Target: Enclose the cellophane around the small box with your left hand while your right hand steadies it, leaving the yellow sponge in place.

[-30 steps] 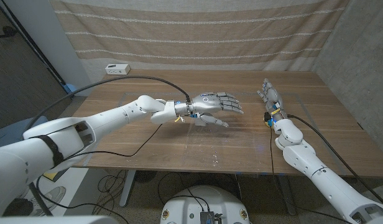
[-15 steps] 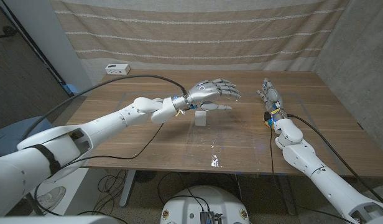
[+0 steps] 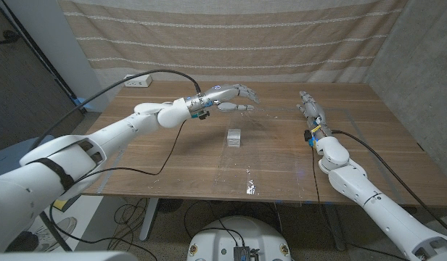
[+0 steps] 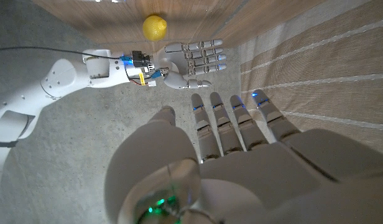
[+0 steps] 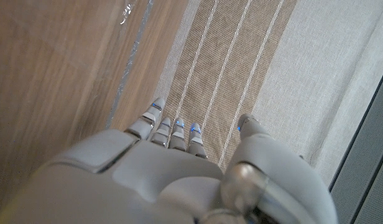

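Note:
A small white box (image 3: 234, 138) stands in the middle of the wooden table on a clear cellophane sheet (image 3: 249, 187), which shows by faint edges and glints. My left hand (image 3: 228, 95) hovers above the table behind and left of the box, fingers spread, holding nothing. In the left wrist view that hand (image 4: 241, 162) points toward my right hand (image 4: 191, 59), with the round yellow sponge (image 4: 155, 27) on the wood beyond it. My right hand (image 3: 310, 110) stands at the table's right, well apart from the box, fingers straight and empty. In its own wrist view the right hand (image 5: 173, 168) points along the table toward the curtain.
A white device (image 3: 138, 80) with a cable lies at the back left corner. A striped curtain (image 3: 231, 36) hangs behind the table. A shiny cellophane edge (image 5: 126, 12) runs along the wood ahead of the right hand.
My left hand has risen from just over the box and swung back and to the left, leaving the box uncovered. The right hand has hardly moved.

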You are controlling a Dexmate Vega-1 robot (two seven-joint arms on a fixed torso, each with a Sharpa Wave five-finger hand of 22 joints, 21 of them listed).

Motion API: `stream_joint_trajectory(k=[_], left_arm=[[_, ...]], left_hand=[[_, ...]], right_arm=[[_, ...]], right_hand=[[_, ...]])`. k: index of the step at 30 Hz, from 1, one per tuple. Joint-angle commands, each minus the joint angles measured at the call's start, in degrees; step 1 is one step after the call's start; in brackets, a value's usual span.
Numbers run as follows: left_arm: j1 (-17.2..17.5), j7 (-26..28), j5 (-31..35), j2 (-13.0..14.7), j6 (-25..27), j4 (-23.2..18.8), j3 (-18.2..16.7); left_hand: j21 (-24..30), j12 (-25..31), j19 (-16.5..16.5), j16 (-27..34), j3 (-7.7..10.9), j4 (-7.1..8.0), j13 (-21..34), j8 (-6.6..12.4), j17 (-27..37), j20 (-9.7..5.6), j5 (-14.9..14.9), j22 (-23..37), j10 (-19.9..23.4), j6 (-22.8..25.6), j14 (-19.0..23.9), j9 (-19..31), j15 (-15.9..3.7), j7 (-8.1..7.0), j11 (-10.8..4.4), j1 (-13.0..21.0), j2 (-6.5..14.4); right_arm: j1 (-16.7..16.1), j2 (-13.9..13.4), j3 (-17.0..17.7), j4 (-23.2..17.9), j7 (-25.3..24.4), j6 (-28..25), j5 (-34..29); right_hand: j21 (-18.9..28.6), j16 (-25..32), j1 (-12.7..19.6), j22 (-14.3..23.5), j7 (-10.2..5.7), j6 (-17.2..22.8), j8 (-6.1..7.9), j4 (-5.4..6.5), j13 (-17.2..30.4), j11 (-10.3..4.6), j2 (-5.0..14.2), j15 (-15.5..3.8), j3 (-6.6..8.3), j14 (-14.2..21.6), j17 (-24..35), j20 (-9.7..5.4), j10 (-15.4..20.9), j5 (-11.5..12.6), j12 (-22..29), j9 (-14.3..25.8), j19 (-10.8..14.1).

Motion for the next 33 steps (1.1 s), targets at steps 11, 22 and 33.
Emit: stream_joint_trajectory(k=[11,22,33], left_arm=[[7.86,-38.22,-32.57,7.96,3.62,-7.19,-10.71],[9.98,-49.92,-42.77,9.88,9.78,-10.32,-13.75],[15.22,-39.84,-23.46,17.13,12.71,-22.83,-19.18]], left_hand=[[-0.40,0.70,0.31,0.12,8.54,-6.38,-1.16,0.13,-0.19,0.35,1.42,0.40,4.37,7.08,0.67,0.44,-0.40,3.13,0.45,3.37,-0.40],[-0.93,2.31,-0.93,0.34,14.21,-5.35,-1.82,1.05,-0.34,0.69,2.80,0.47,12.36,16.49,2.83,0.28,-0.05,8.08,2.16,-0.41,-0.63],[-1.61,-2.00,-1.31,-0.61,27.50,-15.91,-2.43,-3.35,-0.45,0.00,7.32,0.35,9.13,10.70,-0.19,0.34,-2.62,-0.62,-4.85,17.85,-1.61]], right_arm=[[-2.41,-2.14,-4.45,-12.57,-12.67,-10.89,-18.75],[-4.31,-3.54,-7.72,-20.66,-17.57,-22.49,-30.62],[-5.23,-3.87,-12.54,-26.51,-18.62,-32.48,-40.89]], right_hand=[[0.93,1.06,8.10,0.42,-0.30,9.12,2.00,-6.62,0.24,-0.47,-0.22,0.25,2.86,6.45,0.20,1.86,6.93,-0.56,1.40,0.33,3.49],[1.65,3.07,14.07,0.65,-1.55,15.21,2.16,-8.42,0.51,-0.83,-1.19,-1.60,3.81,15.28,0.60,2.73,14.17,-0.93,2.38,0.38,7.20],[2.69,6.10,19.37,1.03,-0.21,20.44,2.50,-8.70,1.00,-3.10,-2.39,-5.53,3.85,22.89,1.99,2.32,20.70,-0.43,3.62,0.51,11.04]])
